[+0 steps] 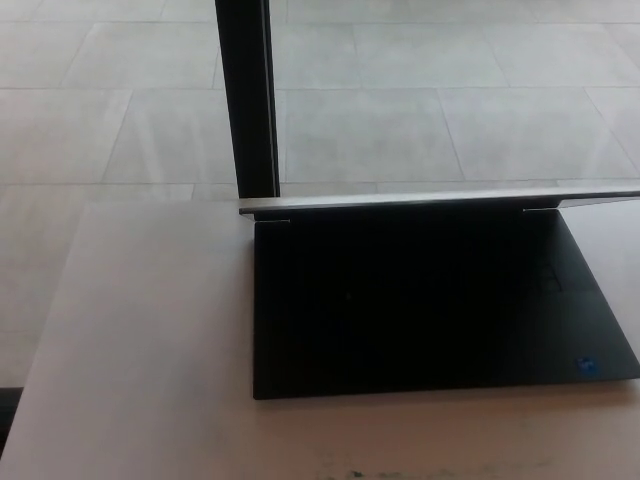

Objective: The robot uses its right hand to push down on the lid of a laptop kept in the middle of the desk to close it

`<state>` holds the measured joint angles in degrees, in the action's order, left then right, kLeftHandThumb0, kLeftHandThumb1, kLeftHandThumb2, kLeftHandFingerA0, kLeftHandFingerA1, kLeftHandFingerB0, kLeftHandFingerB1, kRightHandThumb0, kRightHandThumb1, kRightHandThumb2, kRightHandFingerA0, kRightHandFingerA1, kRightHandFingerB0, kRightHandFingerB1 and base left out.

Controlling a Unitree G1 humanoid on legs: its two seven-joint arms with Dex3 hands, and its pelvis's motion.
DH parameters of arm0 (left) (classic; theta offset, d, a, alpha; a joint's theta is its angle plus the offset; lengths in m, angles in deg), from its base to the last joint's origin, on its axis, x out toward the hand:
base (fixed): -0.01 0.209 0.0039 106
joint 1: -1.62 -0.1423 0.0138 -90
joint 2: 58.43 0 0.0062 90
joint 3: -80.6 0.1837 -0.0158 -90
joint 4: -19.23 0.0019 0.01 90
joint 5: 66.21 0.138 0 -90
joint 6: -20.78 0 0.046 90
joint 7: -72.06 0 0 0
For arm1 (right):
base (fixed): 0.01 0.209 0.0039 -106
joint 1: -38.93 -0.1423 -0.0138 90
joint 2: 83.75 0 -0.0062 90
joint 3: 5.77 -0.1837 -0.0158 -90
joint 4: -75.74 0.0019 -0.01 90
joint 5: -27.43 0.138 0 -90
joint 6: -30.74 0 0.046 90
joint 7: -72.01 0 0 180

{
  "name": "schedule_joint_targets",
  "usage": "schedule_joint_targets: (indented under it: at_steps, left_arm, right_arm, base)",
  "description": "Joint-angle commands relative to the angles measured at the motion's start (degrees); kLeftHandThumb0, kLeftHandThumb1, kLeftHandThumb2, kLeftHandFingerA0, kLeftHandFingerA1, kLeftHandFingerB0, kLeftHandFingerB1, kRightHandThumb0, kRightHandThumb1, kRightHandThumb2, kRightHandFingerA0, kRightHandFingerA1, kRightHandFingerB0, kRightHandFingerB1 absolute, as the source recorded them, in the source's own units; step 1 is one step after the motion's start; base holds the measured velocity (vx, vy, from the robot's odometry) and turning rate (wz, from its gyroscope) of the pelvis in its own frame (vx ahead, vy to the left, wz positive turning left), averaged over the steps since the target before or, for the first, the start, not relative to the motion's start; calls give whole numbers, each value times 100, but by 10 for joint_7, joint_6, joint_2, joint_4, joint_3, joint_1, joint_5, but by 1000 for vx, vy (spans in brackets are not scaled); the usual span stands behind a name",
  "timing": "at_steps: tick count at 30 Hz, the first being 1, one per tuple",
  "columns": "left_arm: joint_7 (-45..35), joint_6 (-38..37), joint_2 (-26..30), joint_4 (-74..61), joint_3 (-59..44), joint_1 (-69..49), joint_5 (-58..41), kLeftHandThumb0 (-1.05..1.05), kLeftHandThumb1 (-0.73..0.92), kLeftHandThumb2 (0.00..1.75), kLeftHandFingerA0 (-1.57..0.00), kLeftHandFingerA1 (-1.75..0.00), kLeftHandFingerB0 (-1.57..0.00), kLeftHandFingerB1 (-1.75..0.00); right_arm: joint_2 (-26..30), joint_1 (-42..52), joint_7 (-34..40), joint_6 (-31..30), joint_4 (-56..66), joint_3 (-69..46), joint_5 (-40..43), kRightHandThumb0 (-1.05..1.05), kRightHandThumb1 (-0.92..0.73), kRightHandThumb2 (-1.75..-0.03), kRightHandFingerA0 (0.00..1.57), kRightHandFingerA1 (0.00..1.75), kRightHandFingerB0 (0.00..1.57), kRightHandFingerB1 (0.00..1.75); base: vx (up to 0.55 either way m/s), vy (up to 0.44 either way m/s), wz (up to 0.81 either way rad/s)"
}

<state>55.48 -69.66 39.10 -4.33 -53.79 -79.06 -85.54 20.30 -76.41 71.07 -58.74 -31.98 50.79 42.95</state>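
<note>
The laptop (430,310) base is showing a matt black, smooth deck, while its lid (440,200) edge at twelve o'clock is gleaming like brushed silver metal; the desk (150,380) is looking smooth, pale and matt, the floor (420,120) tiles faintly glossy

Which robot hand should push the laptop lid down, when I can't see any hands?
Probably right. Neither hand shows, but the laptop and its raised lid sit toward the desk's right side.
</note>
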Motion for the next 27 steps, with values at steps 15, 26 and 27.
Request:
schedule_joint_targets:
  at_steps: [15,26,27]
  left_arm:
    - [-22,3,18,8,-12,-5,-45,-105,58,112,-19,-50,-12,-43]
    - [-22,2,18,10,-8,-3,-47,-105,58,112,-18,-49,-11,-42]
    - [-22,2,18,10,-8,-3,-47,-105,58,112,-18,-49,-11,-42]
  right_arm:
    - [75,-72,-136,57,77,403,-259,-91,-92,-67,21,38,27,28]
    - [95,-99,-129,95,36,504,-345,-89,-92,-69,21,49,22,30]
    - [95,-100,-128,96,35,505,-345,-89,-92,-69,21,49,22,30]
  base:
    - [0,0,0]
    - [0,0,0]
    - [0,0,0]
